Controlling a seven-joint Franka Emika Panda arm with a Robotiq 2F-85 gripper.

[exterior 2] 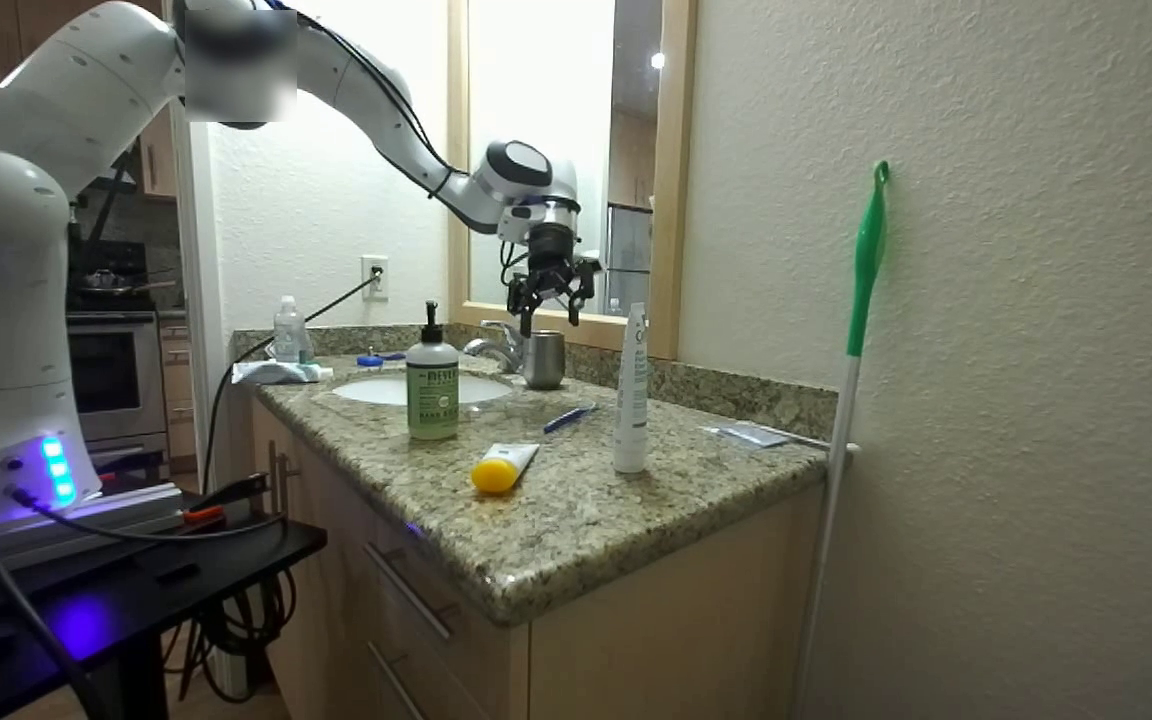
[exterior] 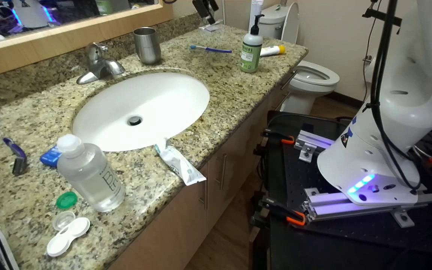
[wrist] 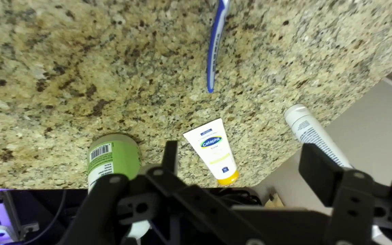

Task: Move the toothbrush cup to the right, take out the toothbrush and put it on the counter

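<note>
The grey metallic toothbrush cup (exterior: 147, 47) stands upright beside the faucet, against the backsplash; it also shows in an exterior view (exterior 2: 544, 362). Nothing sticks out above its rim. The blue and whitish toothbrush (exterior: 211, 49) lies flat on the speckled counter (exterior: 234, 86), apart from the cup. It also shows in an exterior view (exterior 2: 568, 418) and the wrist view (wrist: 214, 47), where its upper end is cut off. My gripper (exterior 2: 550, 318) is open and empty in the air above the counter. Its spread fingers show in the wrist view (wrist: 243, 163); the cup is out of view there.
A green soap bottle (exterior: 251, 54), a yellow-capped tube (exterior 2: 504, 468) and an upright white tube (exterior 2: 631, 400) stand or lie near the counter's end. The sink (exterior: 174, 97) and faucet (exterior: 99, 65) are beside the cup. A clear bottle (exterior: 92, 180) stands at the sink's far side.
</note>
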